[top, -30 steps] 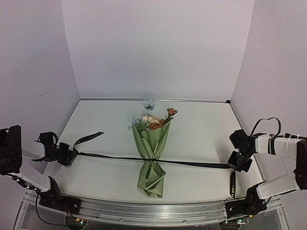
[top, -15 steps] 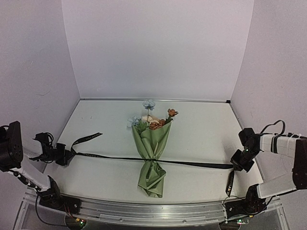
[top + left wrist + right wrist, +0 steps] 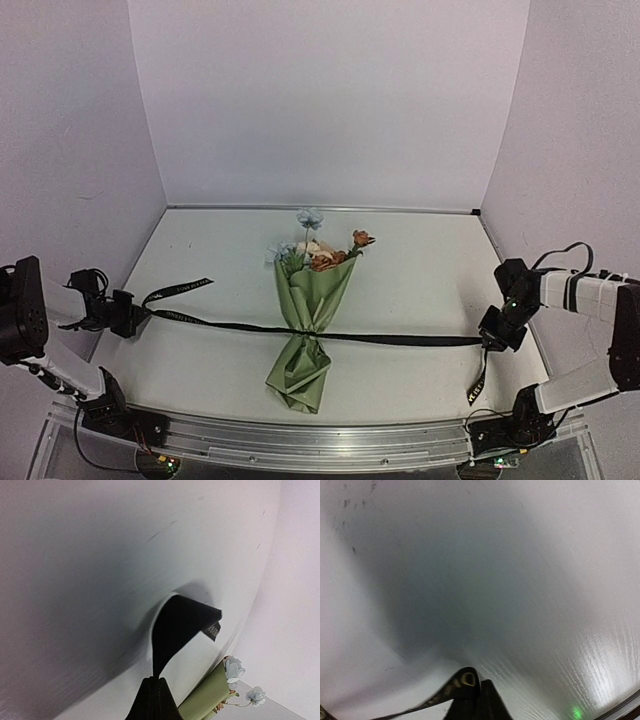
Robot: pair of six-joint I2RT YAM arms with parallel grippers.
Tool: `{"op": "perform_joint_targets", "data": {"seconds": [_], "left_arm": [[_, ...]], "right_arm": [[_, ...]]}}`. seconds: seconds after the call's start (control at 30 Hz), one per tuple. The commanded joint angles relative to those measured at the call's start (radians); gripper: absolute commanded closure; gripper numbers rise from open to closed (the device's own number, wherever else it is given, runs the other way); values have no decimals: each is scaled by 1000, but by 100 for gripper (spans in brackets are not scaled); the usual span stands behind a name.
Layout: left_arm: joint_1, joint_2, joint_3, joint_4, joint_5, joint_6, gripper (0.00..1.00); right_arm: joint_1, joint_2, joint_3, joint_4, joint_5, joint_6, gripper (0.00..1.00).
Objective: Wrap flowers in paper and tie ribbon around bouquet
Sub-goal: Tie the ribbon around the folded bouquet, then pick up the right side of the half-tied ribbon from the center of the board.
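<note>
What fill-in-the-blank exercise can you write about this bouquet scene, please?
1. The ribbon stretched across the bouquet is ___ in colour.
2. The paper around the flowers is ___.
3. The left gripper and the right gripper both pinch the ___.
Missing words: black; green; ribbon.

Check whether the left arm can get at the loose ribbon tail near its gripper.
Probably yes: the ribbon tail lies on bare table close to the left gripper, nothing between them. But that gripper is shut on the ribbon, so it would have to let go first.
</note>
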Motion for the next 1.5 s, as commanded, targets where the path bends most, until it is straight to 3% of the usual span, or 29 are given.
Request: {"op": "perform_joint_targets", "data": {"seconds": [0.0, 0.07, 0.3, 0.5, 0.63, 0.87, 1.2, 1.33, 1.47], "left_arm": [[-21, -85, 98, -57, -99, 58, 100], [-27, -107, 118, -106, -112, 78, 95], [-31, -197, 180, -256, -162, 166, 41], [-90, -286, 252, -358, -233, 257, 24], [-186, -298, 314, -399, -267, 307, 20], [-422, -280, 365, -454, -356, 307, 23], [-794, -177, 353, -370, -419, 266, 45], [-873, -86, 409, -389, -428, 292, 48], [-882, -101, 404, -410, -480, 297, 43]], "right_arm": [[74, 1, 81, -110, 106, -72, 67], [105, -8, 99, -134, 144, -88, 55], [174, -49, 138, -163, 185, -147, 34], [253, -95, 202, -199, 256, -212, 17], [304, -120, 226, -154, 227, -265, 2], [489, -25, 339, -113, 210, -359, 2], [804, 187, 388, 138, 139, -588, 2], [851, 262, 402, 226, 70, -635, 3], [870, 346, 441, 244, 13, -675, 8]]}}
